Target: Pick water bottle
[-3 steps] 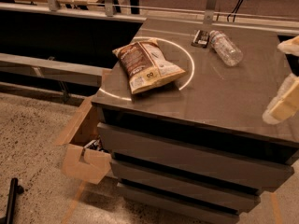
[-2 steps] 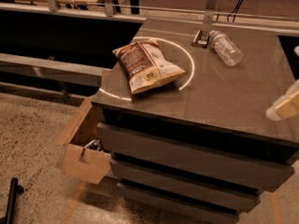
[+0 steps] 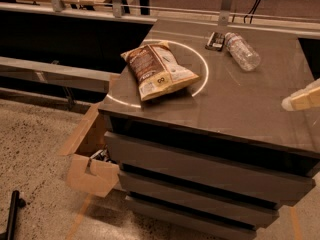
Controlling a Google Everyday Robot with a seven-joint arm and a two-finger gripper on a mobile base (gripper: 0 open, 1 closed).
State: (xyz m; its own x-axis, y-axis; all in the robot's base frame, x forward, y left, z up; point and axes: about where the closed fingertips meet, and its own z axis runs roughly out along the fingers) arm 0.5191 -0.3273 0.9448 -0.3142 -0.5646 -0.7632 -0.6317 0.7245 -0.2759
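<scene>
The water bottle [image 3: 242, 50] is small, clear and ribbed. It lies on its side at the far right of the dark cabinet top [image 3: 240, 104]. A small flat dark packet [image 3: 216, 41] lies just left of its far end. My gripper [image 3: 303, 100] shows only as a pale finger at the right edge of the view, over the cabinet's right side, well in front of and to the right of the bottle. Nothing is in it.
A brown and white snack bag [image 3: 157, 70] lies on the cabinet's left half inside a bright ring of light. The cabinet has drawers below. An open cardboard box [image 3: 92, 156] stands on the floor at its left. A railing [image 3: 115, 6] runs behind.
My gripper has drawn back toward the right edge of the view, so less of it shows. The bottle, packet and snack bag have not moved.
</scene>
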